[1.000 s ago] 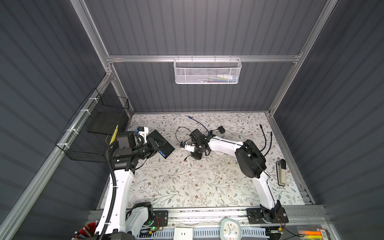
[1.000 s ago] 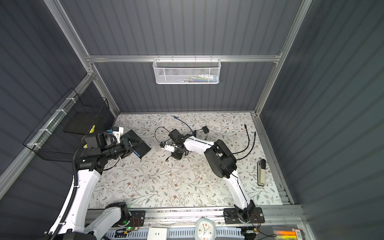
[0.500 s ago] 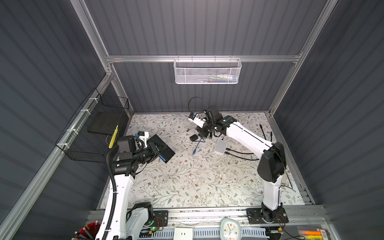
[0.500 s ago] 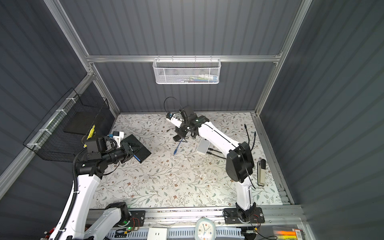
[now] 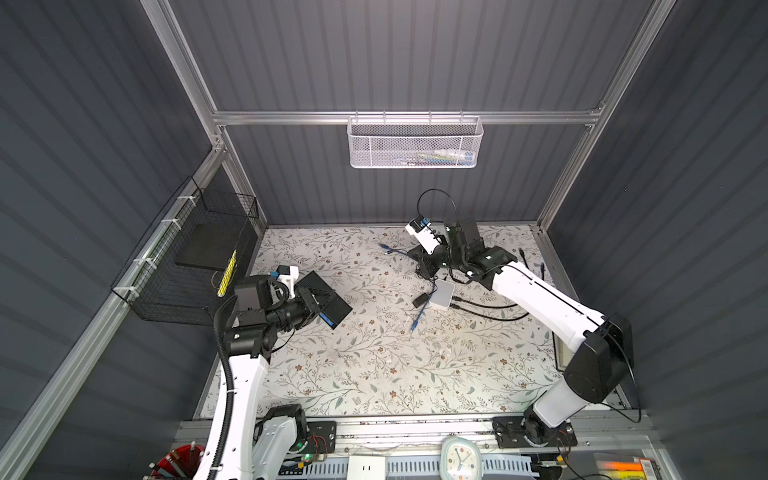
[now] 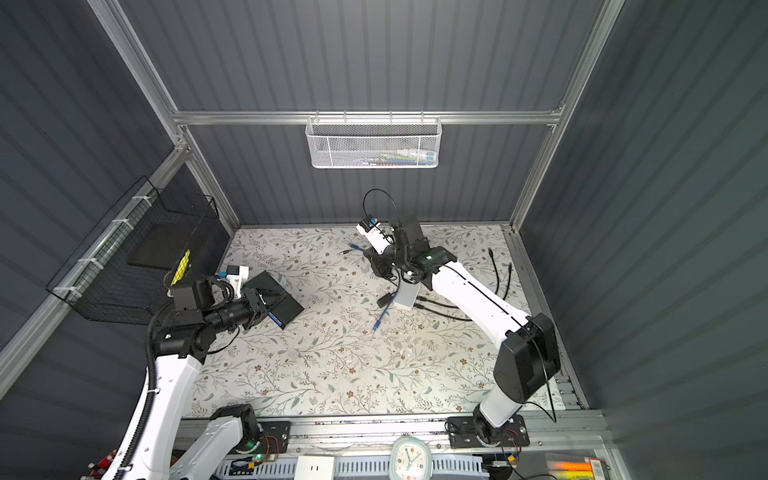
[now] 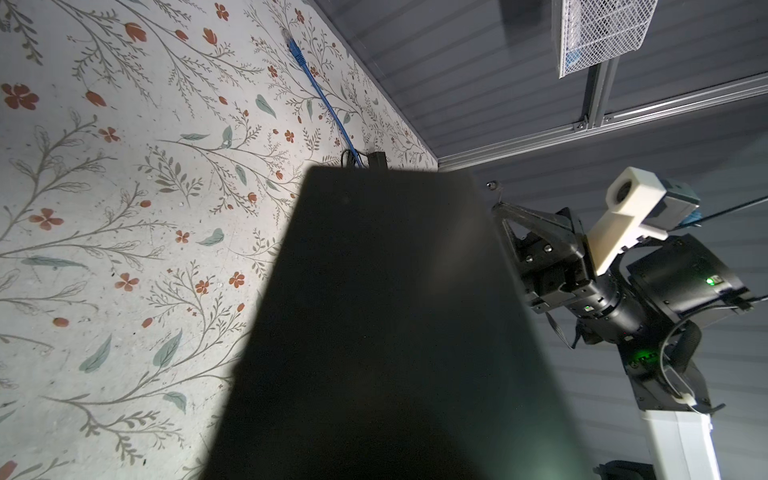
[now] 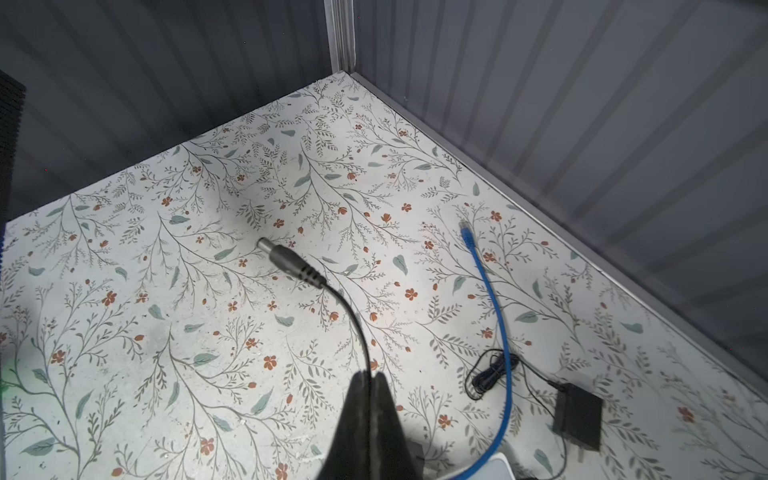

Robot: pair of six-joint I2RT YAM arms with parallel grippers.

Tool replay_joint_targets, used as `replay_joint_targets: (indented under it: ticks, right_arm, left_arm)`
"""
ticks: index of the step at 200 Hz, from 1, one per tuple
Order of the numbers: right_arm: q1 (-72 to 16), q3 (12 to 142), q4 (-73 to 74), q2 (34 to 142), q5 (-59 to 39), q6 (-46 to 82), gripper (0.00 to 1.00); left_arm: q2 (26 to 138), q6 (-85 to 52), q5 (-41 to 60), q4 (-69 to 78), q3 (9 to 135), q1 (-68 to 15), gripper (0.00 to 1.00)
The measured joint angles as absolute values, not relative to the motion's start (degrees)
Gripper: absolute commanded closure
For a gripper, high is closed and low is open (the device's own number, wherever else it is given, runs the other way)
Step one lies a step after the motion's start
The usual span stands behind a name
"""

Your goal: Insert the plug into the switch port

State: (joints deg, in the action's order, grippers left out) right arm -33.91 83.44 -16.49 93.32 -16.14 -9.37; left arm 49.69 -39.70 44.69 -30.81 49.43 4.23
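Note:
My left gripper (image 5: 309, 301) (image 6: 257, 305) is shut on the black switch (image 5: 328, 301) (image 6: 276, 301) and holds it tilted above the mat at the left. Its blue port face (image 5: 326, 319) points toward the front. In the left wrist view the switch (image 7: 395, 311) hides the jaws. My right gripper (image 5: 426, 271) (image 6: 384, 274) (image 8: 371, 376) is at the back middle, shut on a thin black cable. The grey barrel plug (image 8: 286, 259) hangs free at that cable's end, well ahead of the fingertips and far from the switch.
A blue network cable (image 5: 419, 316) (image 8: 494, 316) runs past a white box (image 5: 442, 293) and a black adapter (image 5: 419, 299) (image 8: 577, 415). Loose black cables (image 5: 490, 307) lie to the right. A black wire basket (image 5: 195, 257) hangs on the left wall and a white mesh basket (image 5: 415, 143) on the back wall.
My right gripper has drawn away from the switch, to the right and toward the back, carrying the cable. The left arm has sunk slightly with the switch.

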Motion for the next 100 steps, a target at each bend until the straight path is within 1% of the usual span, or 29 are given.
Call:
replay_joint_targets:
  ticks: [47,100]
  right_arm:
    - [-33.9,84.9,-16.8,91.8,-14.5,-7.6,1.00]
    - [-33.8,85.4,-18.8,80.1,-13.5,-4.7,1.00]
  left_arm:
    - [49.4,-39.7,45.1,-30.4,48.7,4.2,0.93]
    - [49.3,-39.9,45.1,-29.2,46.6,4.2,0.93]
